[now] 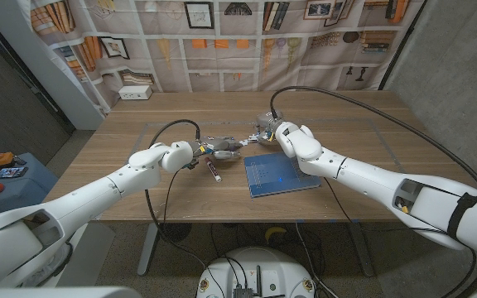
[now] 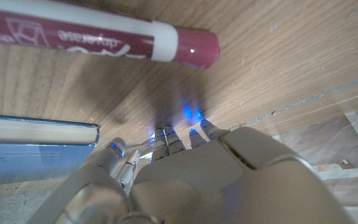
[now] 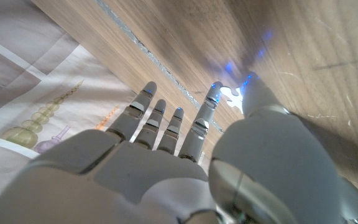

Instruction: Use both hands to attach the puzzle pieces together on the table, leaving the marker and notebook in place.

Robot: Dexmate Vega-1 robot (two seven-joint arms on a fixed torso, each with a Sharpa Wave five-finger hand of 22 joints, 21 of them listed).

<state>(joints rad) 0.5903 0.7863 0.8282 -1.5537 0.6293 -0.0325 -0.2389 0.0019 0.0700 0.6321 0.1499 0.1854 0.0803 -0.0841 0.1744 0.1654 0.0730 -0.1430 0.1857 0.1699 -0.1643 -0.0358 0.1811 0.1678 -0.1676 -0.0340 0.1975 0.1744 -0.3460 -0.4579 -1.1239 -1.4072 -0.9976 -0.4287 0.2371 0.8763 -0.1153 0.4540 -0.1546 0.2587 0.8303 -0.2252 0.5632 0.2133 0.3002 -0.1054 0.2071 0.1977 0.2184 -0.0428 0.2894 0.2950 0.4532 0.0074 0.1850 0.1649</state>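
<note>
Both hands meet near the middle of the wooden desk (image 1: 139,124), just behind the blue notebook (image 1: 278,174) and the marker (image 1: 215,171).

The left hand (image 1: 201,151) reaches in from the left, its fingers (image 2: 166,138) pointing mostly sideways toward the right hand with their tips close together on or just above the wood. A small pale shape shows by the fingertips in the head view, but whether the hand is grasping a puzzle piece or merely touching the desk cannot be told. In the left wrist view the maroon marker lies just beyond the fingertips and the notebook's edge sits to one side.

The right hand (image 1: 265,132) comes in from the right above the notebook's far edge. Its fingers (image 3: 166,124) are extended and slightly spread, while the thumb presses a small white puzzle piece (image 3: 231,96) against the tip of the neighbouring finger, right at the desk surface.
</note>
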